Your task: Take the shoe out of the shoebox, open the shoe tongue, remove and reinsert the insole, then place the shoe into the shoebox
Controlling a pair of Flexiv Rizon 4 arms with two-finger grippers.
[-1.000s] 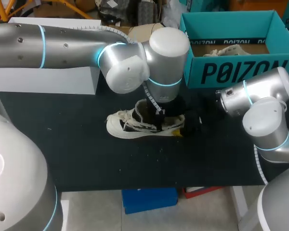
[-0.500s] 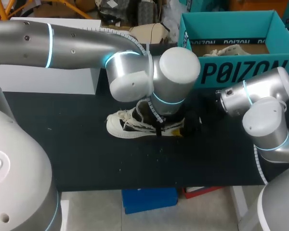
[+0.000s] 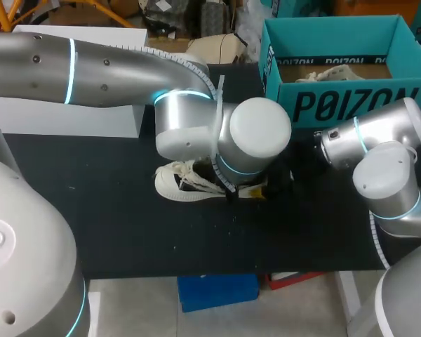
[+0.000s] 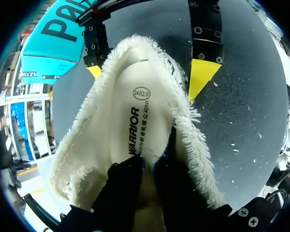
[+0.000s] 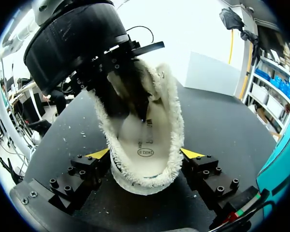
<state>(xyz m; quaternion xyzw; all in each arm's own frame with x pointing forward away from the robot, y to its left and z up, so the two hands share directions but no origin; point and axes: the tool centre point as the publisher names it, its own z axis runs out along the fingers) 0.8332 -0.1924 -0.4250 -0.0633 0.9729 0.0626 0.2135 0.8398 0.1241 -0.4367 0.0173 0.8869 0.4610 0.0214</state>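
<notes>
A cream shoe [image 3: 177, 182] with a fleecy collar lies on the black table, toe to the left. My left arm's wrist [image 3: 256, 137] hangs right over it and hides its opening. In the left wrist view my left gripper [image 4: 148, 162] is down inside the shoe, on the printed insole [image 4: 140, 108]. My right gripper [image 5: 145, 153] is at the heel, a yellow fingertip [image 5: 191, 153] against the fleece on each side, and holds the shoe [image 5: 145, 140] upright. The same two tips [image 4: 203, 77] show beyond the heel from the left wrist.
The teal shoebox [image 3: 351, 105] stands open at the back right with the other cream shoe inside. A white box [image 3: 70, 116] sits at the back left. The table's front edge [image 3: 217, 272] runs well below the shoe.
My left arm's wrist has swung right and come down lower over the shoe, covering more of it. The shoe and the right arm have stayed where they were.
</notes>
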